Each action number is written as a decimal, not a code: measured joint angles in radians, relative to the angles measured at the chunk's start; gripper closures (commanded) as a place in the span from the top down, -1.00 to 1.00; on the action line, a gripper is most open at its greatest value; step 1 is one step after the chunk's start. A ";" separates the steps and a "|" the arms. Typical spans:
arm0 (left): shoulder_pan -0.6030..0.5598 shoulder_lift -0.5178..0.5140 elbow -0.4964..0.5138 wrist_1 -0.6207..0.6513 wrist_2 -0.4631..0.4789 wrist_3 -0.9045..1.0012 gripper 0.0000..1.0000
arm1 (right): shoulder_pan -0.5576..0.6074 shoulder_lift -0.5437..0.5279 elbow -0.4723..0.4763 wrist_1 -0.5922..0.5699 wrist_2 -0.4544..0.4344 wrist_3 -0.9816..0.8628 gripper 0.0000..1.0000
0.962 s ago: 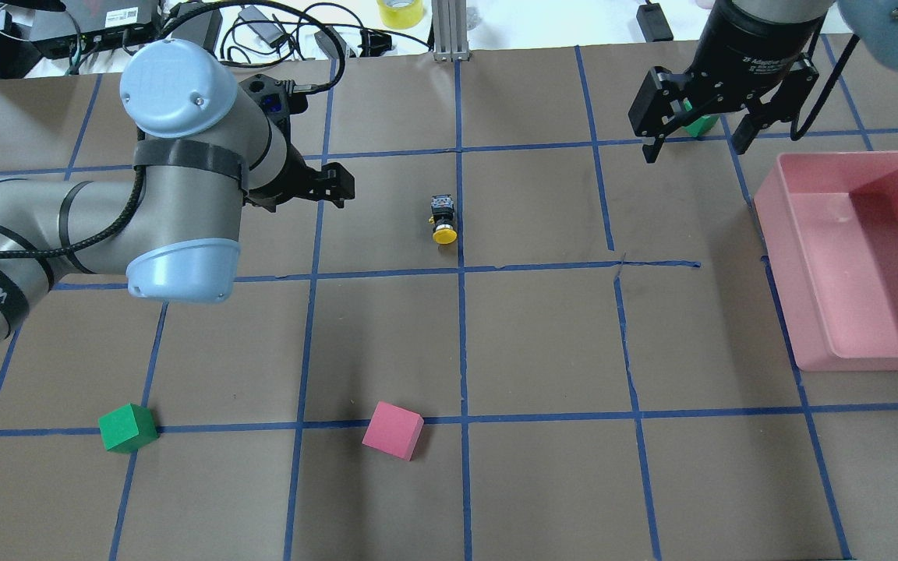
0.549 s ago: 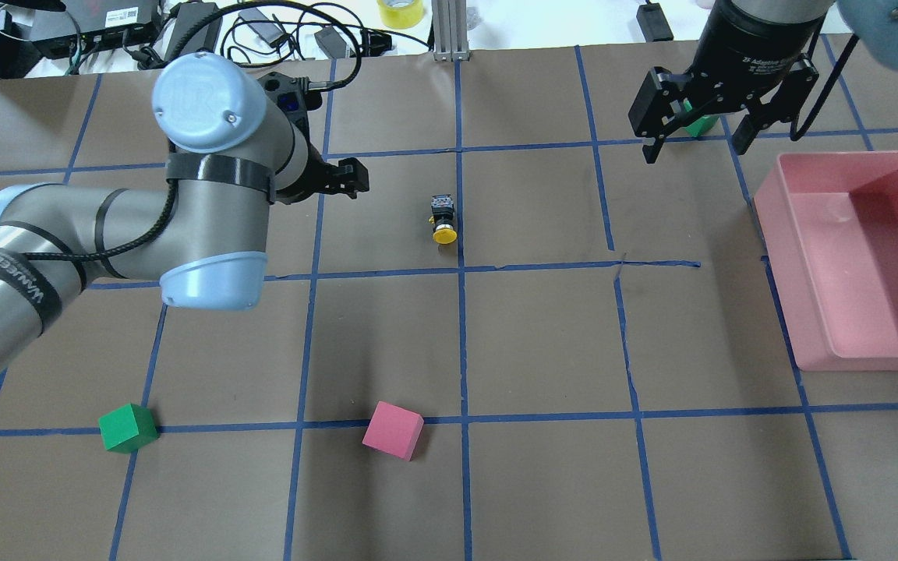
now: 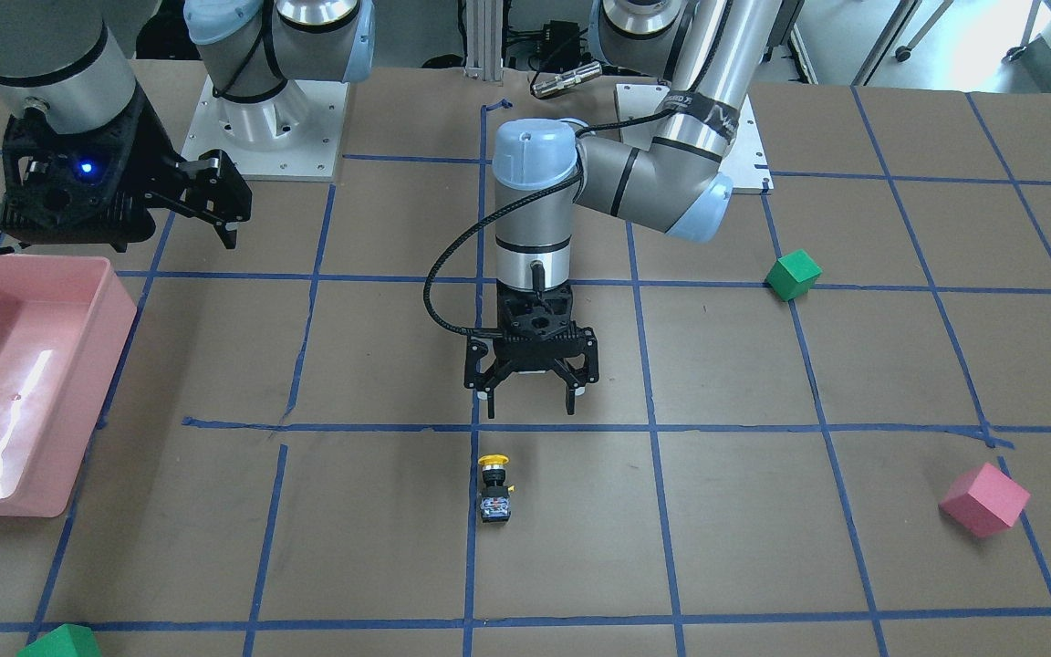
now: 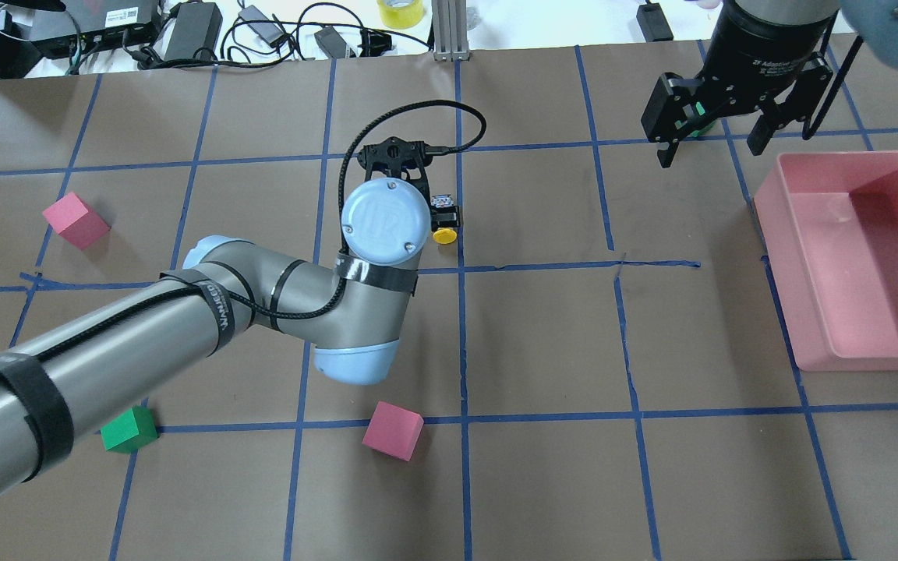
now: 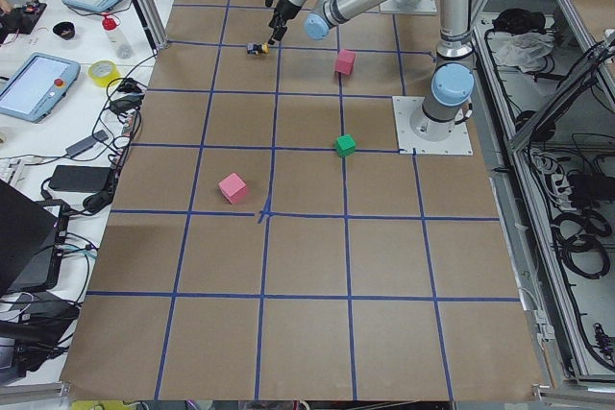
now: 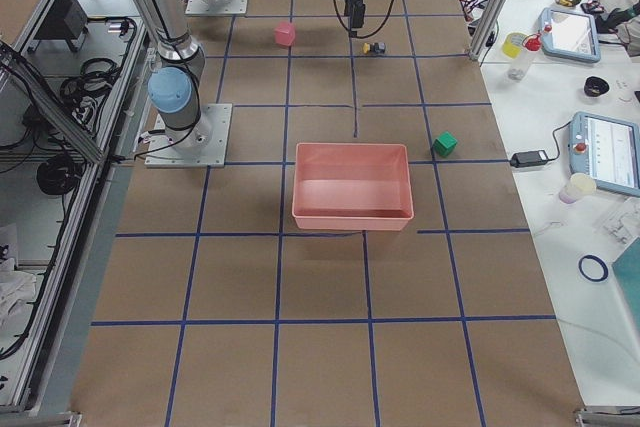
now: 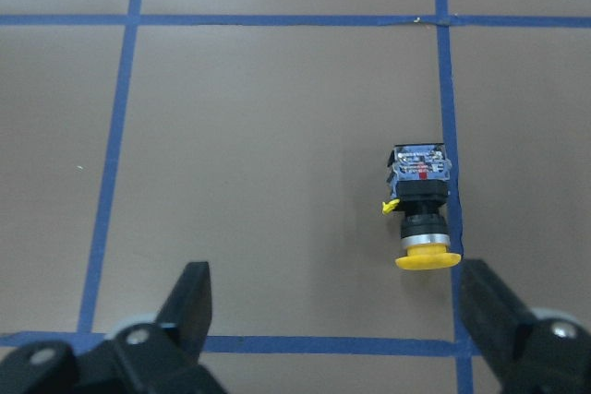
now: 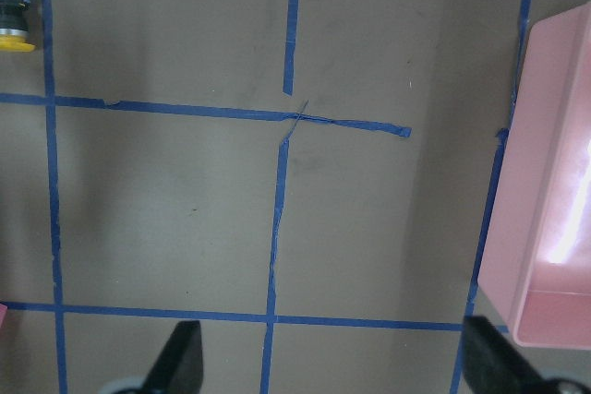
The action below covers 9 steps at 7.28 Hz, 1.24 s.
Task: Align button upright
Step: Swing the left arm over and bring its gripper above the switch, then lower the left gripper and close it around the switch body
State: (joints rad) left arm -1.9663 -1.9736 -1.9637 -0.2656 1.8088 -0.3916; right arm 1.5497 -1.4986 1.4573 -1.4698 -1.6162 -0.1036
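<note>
The button (image 3: 494, 488) lies on its side on the brown paper, its yellow cap toward the robot and its grey block base away. It also shows as the button (image 7: 423, 209) right of centre in the left wrist view. My left gripper (image 3: 528, 406) points down at a tilt, open and holding nothing, hovering just on the robot's side of the button without touching it. From overhead the left wrist covers part of the button (image 4: 443, 224). My right gripper (image 4: 710, 152) hangs open and holding nothing at the far right, well away from the button.
A pink bin (image 4: 776, 202) stands at the right edge. One pink cube (image 4: 392, 430) and a green cube (image 4: 128, 430) sit near the front; another pink cube (image 4: 75, 220) lies at the left. A second green cube (image 4: 702, 125) peeks out behind the right gripper.
My left arm has swung right, from left of the button to just on the robot's side of it, with the gripper now tilted. The right gripper has shifted slightly right. The button has not moved.
</note>
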 measured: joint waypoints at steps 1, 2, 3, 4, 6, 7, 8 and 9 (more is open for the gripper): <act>-0.021 -0.051 -0.003 0.075 0.014 -0.015 1.00 | -0.001 0.000 0.000 0.000 -0.003 0.001 1.00; -0.038 -0.101 -0.004 0.155 0.020 -0.022 1.00 | -0.001 0.000 0.001 0.000 -0.004 0.001 1.00; -0.052 -0.151 -0.004 0.240 0.022 -0.020 1.00 | -0.001 0.000 0.000 -0.001 -0.004 0.000 1.00; -0.059 -0.192 -0.003 0.304 0.022 -0.007 1.00 | -0.001 0.000 0.000 -0.003 -0.004 0.000 1.00; -0.063 -0.255 0.008 0.401 0.029 0.074 0.91 | -0.001 -0.001 0.000 -0.003 -0.003 0.006 1.00; -0.063 -0.270 0.020 0.427 0.041 0.104 0.87 | -0.001 -0.001 0.000 -0.005 -0.004 0.006 1.00; -0.063 -0.279 0.029 0.440 0.054 0.115 0.85 | 0.000 -0.002 0.000 -0.007 -0.004 0.004 1.00; -0.063 -0.286 0.032 0.445 0.066 0.116 0.85 | 0.000 -0.002 0.000 -0.008 -0.004 0.002 1.00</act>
State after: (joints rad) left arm -2.0294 -2.2599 -1.9321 0.1794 1.8749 -0.2760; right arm 1.5492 -1.5002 1.4573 -1.4781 -1.6205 -0.1016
